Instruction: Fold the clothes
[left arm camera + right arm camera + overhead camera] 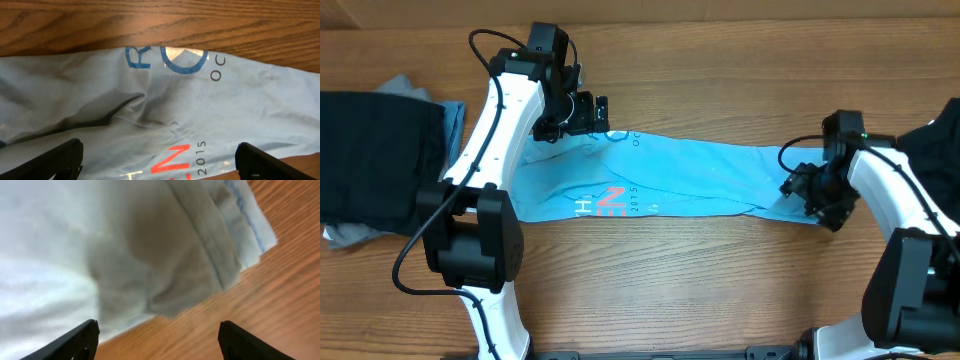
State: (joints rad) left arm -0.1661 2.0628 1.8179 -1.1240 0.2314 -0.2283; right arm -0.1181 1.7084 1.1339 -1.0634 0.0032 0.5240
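One sky-blue T-shirt (670,178) lies mid-table as a long folded band — red, white and blue lettering showing, creased near its left end. The left (582,113) gripper hovers fingers spread, the right is down at the shirt's right end, closing, both still gripping nothing. At the far left edge — one black shirt (375,160).

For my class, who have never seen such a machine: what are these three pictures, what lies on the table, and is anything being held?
The top picture looks down from above on two robot arms at a wooden table. The other two come from cameras on each wrist, with the dark fingertips at the bottom edge. A light blue T-shirt, folded into a long band, lies between the arms. A dark pile of clothes sits at the table's left edge. The left claw stands open over the shirt and the right claw is closing down at its right end, both still holding nothing.
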